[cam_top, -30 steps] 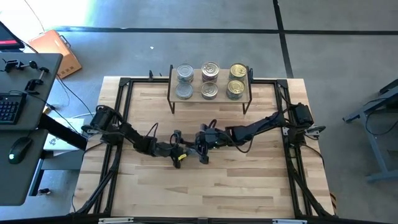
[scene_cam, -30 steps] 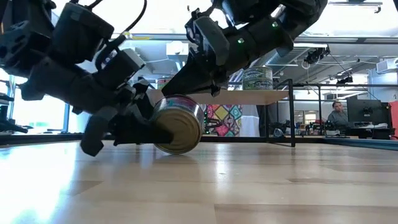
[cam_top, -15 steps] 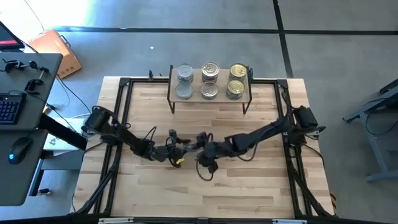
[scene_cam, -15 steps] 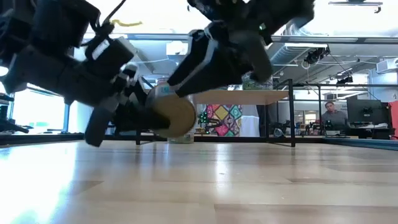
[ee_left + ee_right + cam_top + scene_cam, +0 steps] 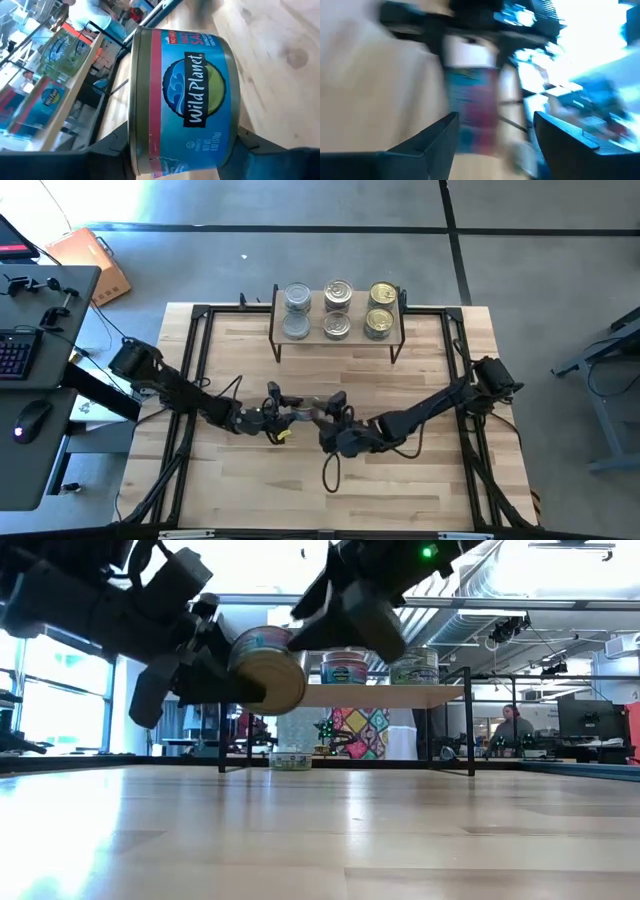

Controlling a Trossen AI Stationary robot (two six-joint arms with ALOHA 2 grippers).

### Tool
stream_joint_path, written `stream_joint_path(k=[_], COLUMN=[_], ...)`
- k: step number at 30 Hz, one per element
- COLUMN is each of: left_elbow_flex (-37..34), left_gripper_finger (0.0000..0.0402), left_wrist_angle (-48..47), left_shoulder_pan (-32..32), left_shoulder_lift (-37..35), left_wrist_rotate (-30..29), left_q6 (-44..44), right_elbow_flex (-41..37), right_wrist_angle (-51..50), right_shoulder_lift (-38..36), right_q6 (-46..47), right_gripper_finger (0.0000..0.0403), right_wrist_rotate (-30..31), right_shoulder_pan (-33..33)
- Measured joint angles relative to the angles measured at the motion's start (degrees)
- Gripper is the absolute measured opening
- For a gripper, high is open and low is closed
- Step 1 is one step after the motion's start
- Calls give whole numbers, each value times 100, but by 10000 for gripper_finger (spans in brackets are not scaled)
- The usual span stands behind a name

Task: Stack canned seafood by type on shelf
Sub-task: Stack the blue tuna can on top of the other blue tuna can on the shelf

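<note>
A tin (image 5: pixel 185 95) with a blue and red label hangs clear of the tabletop near the table's middle (image 5: pixel 268 680), and my left gripper (image 5: pixel 290 416) is shut on it. My right gripper (image 5: pixel 327 423) stands open just right of the tin, a little above it (image 5: pixel 350 615), touching nothing; its wrist view shows the tin beyond its spread fingers (image 5: pixel 440 142). The shelf (image 5: pixel 337 338) stands at the far edge on black wire legs, with several tins (image 5: pixel 338 295) on its board in three columns. My left gripper pinches the tin between its two fingers, one finger (image 5: pixel 107 150) by the rimmed flat end (image 5: pixel 134 125) and the other by the opposite end (image 5: pixel 235 125). The fingers come nearly level from the table's left. The tin lies on its side, lifted clear of the table.
Black frame rails (image 5: pixel 200 370) run along the table's left, right and far sides. One more tin (image 5: pixel 290 758) sits on the tabletop under the shelf. A person (image 5: pixel 515 725) sits in the room beyond the table. Bare wood lies toward the near edge.
My left gripper has risen with the tin, which stood tilted on the tabletop and now hangs clear of it. My right gripper has opened, risen and rolled about its own line.
</note>
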Motion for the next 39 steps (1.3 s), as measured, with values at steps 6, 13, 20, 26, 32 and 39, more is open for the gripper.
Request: stream_joint_path(k=[6, 13, 20, 26, 32, 39], left_elbow_flex=[326, 722, 903, 1052, 1109, 1131], left_gripper_finger=[172, 172, 174, 176, 184, 215], left_wrist_angle=[-701, -1340, -1420, -1425, -1452, -1809], left_shoulder_pan=[-7, -37, -74, -223, -308, -309], left_shoulder_lift=[-173, -231, -226, -221, -219, -221], left_wrist_rotate=[-221, -842, -1021, -994, -1031, -1657], left_q6=[596, 1152, 1570, 1884, 2032, 2055], right_elbow_flex=[-2, -7, -7, -7, -7, -7], right_wrist_angle=[458, 73, 58, 100, 134, 67], right_shoulder_lift=[0, 13, 11, 11, 7, -58], right_q6=[-822, -1098, -956, -967, -878, -931], right_gripper_finger=[265, 266, 266, 263, 194, 164], right_wrist_rotate=[892, 33, 168, 94, -231, 47], right_shoulder_pan=[11, 87, 29, 0, -37, -35])
